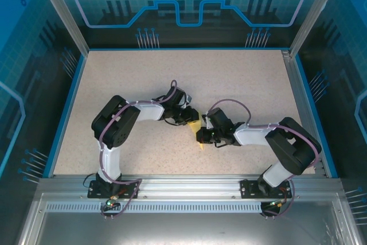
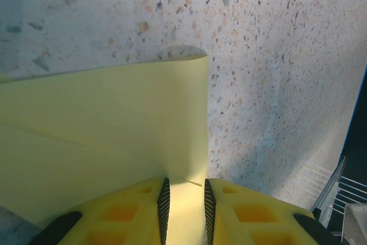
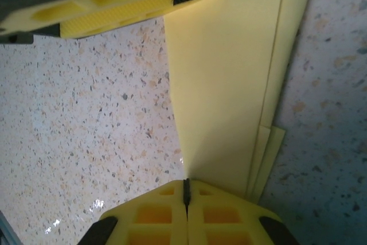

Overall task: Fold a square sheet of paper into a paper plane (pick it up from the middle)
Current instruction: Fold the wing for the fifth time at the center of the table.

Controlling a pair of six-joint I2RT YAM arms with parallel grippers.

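Observation:
The square sheet of paper [image 1: 200, 143] is folded into a long yellow shape with layered edges and is held between the two arms at mid-table. My left gripper [image 1: 192, 120] has its jaws narrowly apart, with a band of the paper [image 2: 114, 124] filling the space between its ribbed pads [image 2: 164, 199]. In the left wrist view the left gripper [image 2: 185, 199] sits at the bottom edge. My right gripper [image 3: 185, 190] is shut on the narrow end of the paper [image 3: 229, 84]. One of the left fingers [image 3: 120, 4] meets the paper's far end.
The speckled table [image 1: 143, 78] stretches around both arms. A blue rim [image 1: 62, 113] and metal frame posts [image 1: 60, 10] enclose it. The arm bases stand on the aluminium rail [image 1: 183, 187] at the near edge.

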